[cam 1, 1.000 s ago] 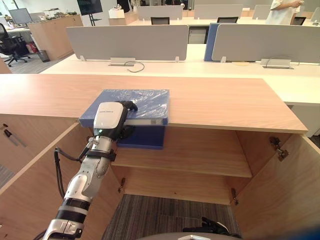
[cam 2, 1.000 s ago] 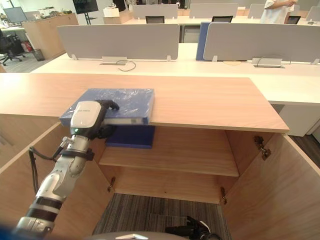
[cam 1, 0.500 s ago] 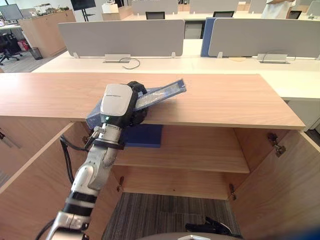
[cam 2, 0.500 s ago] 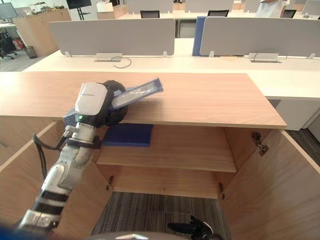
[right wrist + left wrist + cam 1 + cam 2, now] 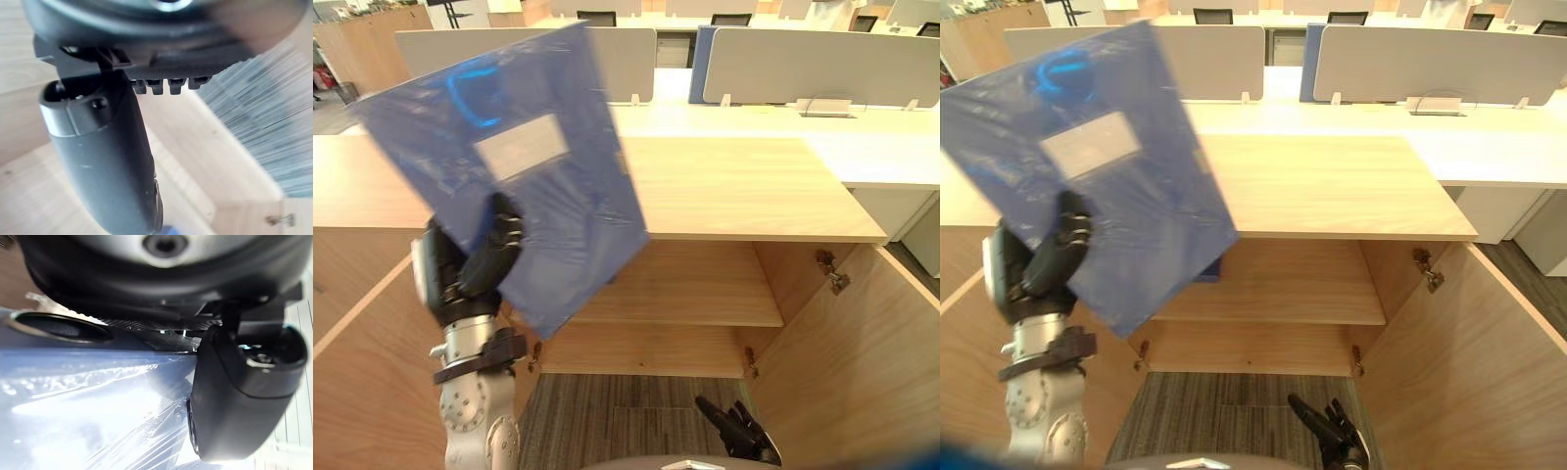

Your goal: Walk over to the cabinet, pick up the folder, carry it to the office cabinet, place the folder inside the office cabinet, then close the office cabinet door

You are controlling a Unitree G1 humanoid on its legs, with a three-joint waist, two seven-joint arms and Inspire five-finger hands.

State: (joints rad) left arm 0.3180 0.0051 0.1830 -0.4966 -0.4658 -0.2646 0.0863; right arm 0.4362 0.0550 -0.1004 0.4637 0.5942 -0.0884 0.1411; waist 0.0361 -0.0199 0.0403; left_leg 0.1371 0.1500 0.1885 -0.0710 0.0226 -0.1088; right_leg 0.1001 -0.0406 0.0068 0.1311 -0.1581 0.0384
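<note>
A blue plastic-wrapped folder (image 5: 543, 186) with a white label is held up, tilted, in front of the cabinet's left half. My left hand (image 5: 478, 262) is shut on its lower left edge, thumb over the front cover, fingers behind. In the left wrist view the thumb (image 5: 239, 396) presses on the glossy blue cover (image 5: 88, 421). The wooden office cabinet (image 5: 744, 186) stands open before me, and its inner shelf (image 5: 695, 294) is bare on the right. My right hand (image 5: 739, 433) hangs low over the carpet with straight fingers, holding nothing.
The cabinet's right door (image 5: 862, 372) swings wide open toward me. A sliver of another blue folder (image 5: 1211, 270) shows on the shelf behind the held one. White desks with grey dividers (image 5: 803, 69) stand behind the cabinet. Grey carpet (image 5: 626, 421) lies below.
The folder has come off the cabinet top and been swung up toward me in my left hand. The whole picture has shifted as well.
</note>
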